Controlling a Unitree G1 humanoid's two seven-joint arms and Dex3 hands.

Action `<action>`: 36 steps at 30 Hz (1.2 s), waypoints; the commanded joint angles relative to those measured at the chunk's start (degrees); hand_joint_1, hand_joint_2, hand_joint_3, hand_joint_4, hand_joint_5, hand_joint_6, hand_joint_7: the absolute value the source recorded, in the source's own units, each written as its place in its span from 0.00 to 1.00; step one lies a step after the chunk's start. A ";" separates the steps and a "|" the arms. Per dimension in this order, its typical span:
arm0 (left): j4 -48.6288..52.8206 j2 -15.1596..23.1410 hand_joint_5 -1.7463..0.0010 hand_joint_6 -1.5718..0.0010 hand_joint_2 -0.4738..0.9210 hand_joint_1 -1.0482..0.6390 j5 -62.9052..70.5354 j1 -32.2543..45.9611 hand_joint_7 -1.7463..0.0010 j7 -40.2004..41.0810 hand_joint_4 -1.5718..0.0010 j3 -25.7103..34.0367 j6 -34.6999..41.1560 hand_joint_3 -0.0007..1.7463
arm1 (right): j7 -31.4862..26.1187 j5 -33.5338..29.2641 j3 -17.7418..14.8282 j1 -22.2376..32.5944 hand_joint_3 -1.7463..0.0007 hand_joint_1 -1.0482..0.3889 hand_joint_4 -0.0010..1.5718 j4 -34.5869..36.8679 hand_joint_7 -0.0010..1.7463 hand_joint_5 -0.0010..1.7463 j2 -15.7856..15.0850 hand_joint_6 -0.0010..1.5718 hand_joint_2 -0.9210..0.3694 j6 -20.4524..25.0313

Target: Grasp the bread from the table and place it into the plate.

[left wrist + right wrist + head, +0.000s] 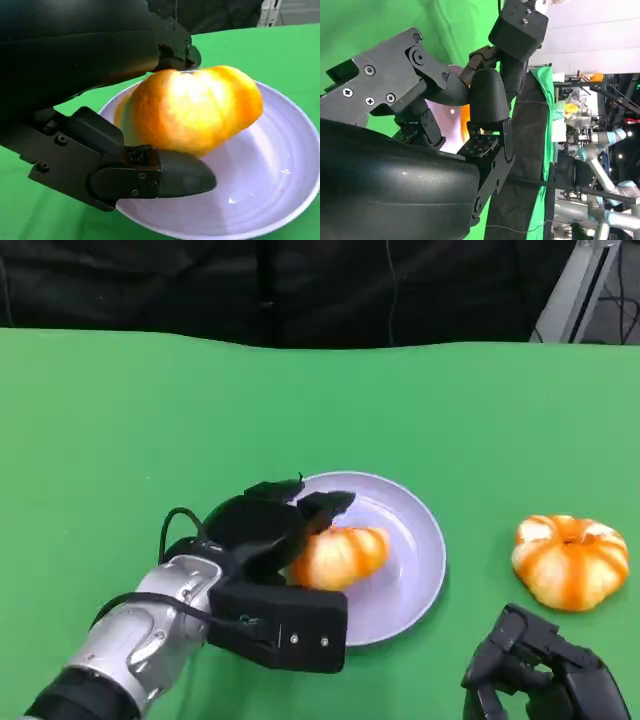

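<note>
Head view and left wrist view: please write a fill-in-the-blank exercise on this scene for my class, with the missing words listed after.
1. The left hand holds a piece of bread over the ____.
2. The second bread, round and striped, lies on the ____ table.
3. The plate's colour is pale ____.
4. The hand near the round bread is the robot's ____ hand.

Missing words: plate; green; purple; right

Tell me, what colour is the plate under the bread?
Pale lilac. The plate shows best in the left wrist view, under the bread.
</note>
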 commanded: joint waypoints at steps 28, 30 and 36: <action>-41.28 2.86 0.00 0.51 0.68 0.55 -70.71 32.82 0.01 -22.21 0.42 27.77 14.50 0.78 | 0.50 0.94 -1.03 -1.18 0.33 0.62 0.52 0.57 0.89 1.00 -0.89 0.47 0.27 0.37; -43.72 3.60 0.00 0.51 0.69 0.56 -75.59 35.87 0.00 -24.28 0.42 29.94 19.10 0.77 | 0.72 1.09 -1.12 -1.42 0.33 0.62 0.52 1.01 0.89 1.00 -0.92 0.47 0.27 -0.12; -42.76 6.15 0.00 0.51 0.78 0.54 -86.05 44.03 0.01 -34.32 0.42 36.47 27.22 0.67 | 0.64 0.93 -1.72 -1.28 0.34 0.62 0.52 0.64 0.90 1.00 -1.20 0.47 0.27 0.42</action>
